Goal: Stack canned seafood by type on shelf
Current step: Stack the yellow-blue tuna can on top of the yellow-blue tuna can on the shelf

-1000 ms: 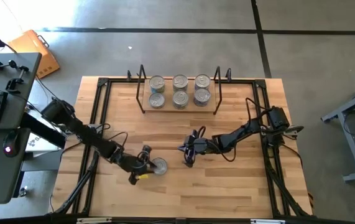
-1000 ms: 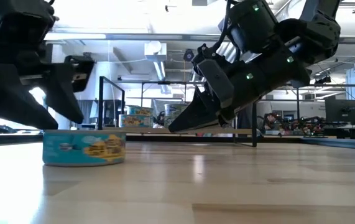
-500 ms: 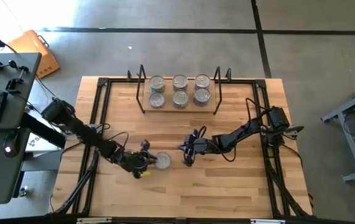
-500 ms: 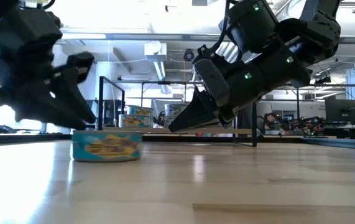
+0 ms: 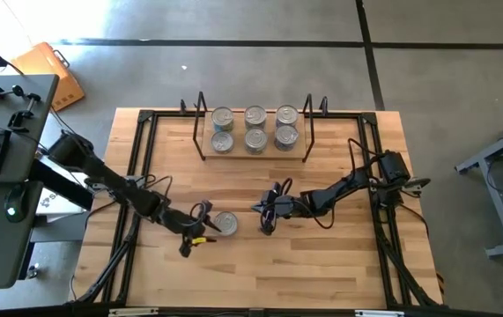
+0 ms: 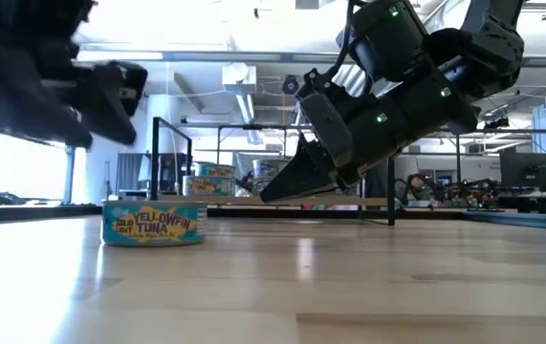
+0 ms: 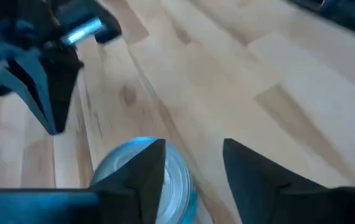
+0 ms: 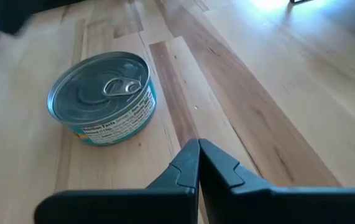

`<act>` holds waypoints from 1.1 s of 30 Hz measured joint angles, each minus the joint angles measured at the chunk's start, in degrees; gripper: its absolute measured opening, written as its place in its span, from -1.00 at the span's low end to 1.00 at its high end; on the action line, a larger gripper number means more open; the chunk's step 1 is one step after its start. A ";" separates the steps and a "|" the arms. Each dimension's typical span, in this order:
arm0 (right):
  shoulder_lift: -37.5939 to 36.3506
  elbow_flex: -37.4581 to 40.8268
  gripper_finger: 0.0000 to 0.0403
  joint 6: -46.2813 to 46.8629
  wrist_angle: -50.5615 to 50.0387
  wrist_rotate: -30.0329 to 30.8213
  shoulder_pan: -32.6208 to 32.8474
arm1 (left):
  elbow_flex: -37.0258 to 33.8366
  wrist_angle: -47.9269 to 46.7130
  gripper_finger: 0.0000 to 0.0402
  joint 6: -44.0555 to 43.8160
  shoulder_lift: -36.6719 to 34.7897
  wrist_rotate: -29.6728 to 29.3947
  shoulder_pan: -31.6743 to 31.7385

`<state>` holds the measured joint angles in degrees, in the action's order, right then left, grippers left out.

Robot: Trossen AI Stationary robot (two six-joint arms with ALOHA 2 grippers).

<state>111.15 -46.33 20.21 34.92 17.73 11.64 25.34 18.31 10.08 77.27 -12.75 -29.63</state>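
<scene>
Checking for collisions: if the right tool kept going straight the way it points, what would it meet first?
Probably the lone tuna tin on the table; the right tool, shut, points just beside it, so it might only graze it.

One loose tuna tin on the tabletop; six tins on the shelf.

The loose tin (image 5: 225, 224) is short and round, with a shiny silver pull-tab top and a teal-and-yellow label reading "YELLOWFIN TUNA"; it stands upright and flat on the tabletop (image 5: 321, 264), toward the near side and left of centre. The shelf (image 5: 253, 151), a light wooden board between two black wire end frames, stands at the far edge of the tabletop. On it six silver-topped tins (image 5: 255, 128) stand upright in two rows of three, close together. From the low view only some of the shelf tins show, far behind the loose tin.
</scene>
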 joint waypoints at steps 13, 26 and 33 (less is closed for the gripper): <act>0.00 0.00 -1.00 -1.20 -0.01 0.20 0.04 | 0.26 7.74 -0.19 -2.36 15.26 -7.58 -0.07; 0.00 0.00 -1.00 -0.79 0.00 0.18 0.04 | 0.84 8.01 -0.95 0.45 16.00 -10.69 0.04; 0.00 0.00 -1.00 -0.79 -0.07 0.18 0.04 | 7.39 -7.16 -0.99 6.48 7.12 -12.10 0.15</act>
<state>111.15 -46.33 19.42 34.85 17.91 11.68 32.74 11.15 16.56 84.38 -24.85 -29.47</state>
